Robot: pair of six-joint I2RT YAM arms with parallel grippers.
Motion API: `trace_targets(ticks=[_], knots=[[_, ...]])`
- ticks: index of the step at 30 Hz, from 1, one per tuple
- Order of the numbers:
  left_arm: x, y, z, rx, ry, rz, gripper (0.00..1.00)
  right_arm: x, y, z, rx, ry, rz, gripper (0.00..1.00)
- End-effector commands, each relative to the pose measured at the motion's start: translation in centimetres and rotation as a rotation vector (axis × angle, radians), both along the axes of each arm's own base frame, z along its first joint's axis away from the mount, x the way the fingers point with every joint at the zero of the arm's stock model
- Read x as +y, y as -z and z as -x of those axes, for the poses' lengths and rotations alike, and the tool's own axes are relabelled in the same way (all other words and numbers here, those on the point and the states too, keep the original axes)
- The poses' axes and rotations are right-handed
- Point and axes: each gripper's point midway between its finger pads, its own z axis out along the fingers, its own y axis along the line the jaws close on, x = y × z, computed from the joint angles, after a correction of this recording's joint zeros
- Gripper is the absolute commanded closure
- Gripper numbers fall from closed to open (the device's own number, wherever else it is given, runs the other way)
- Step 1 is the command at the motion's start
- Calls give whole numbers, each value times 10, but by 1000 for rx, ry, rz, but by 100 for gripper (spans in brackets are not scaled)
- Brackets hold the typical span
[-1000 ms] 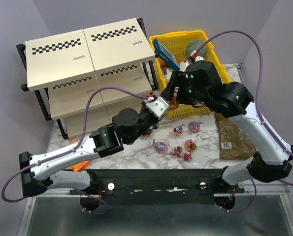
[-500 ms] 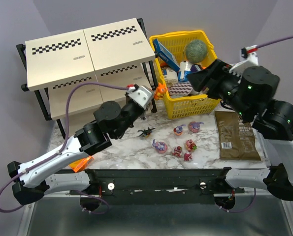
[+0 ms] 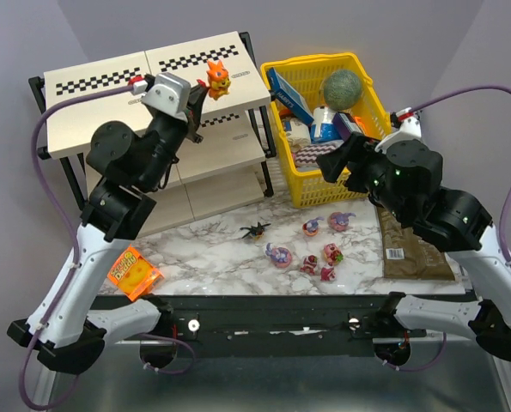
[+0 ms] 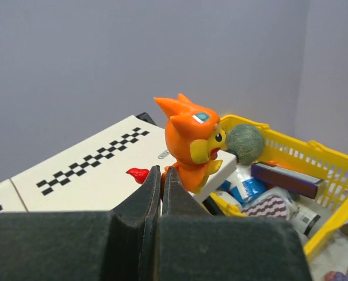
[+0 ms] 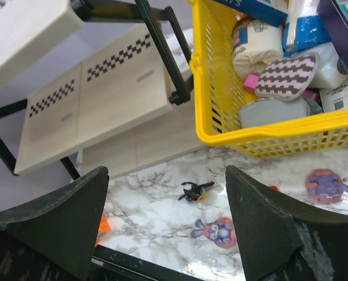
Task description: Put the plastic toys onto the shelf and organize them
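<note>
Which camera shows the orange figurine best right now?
Left wrist: the orange figurine sits mid-frame, pinched at the tips of the left claw, face and crest clear. Top external shows it small over the shelf top. Right wrist misses it.

Right gripper (image 5: 165, 175) fingers spread wide above marble table (image 5: 153, 202): black-and-yellow winged toy (image 5: 194, 190) at centre, purple bunny toy (image 5: 216, 229) at 5 o'clock, yellow basket (image 5: 244, 142) at 1, shelf (image 5: 121, 88) at 10.

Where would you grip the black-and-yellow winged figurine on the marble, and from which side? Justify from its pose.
Probably its central body, coming straight down: the black-and-yellow winged figurine lies low on the marble table, wings spread sideways, clear of the other toys.
</note>
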Motion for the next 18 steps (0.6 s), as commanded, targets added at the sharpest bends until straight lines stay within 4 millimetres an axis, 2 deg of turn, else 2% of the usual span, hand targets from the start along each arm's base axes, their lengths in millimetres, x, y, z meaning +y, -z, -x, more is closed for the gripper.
trace_targets(ticks=[1, 5, 7, 8, 18], knots=[[-5, 12, -17, 56, 118, -54, 100, -9, -6, 7, -34, 3, -33, 12], [3, 16, -30, 94, 181, -53, 100, -14, 5, 9, -26, 11, -14, 11], [-1, 17, -31, 102, 260, -63, 100, -15, 9, 9, -23, 11, -4, 11], [6, 18, -36, 110, 256, -60, 100, -15, 10, 9, -22, 11, -1, 11], [18, 37, -52, 118, 307, -146, 100, -9, 20, 9, -7, -17, 34, 11]])
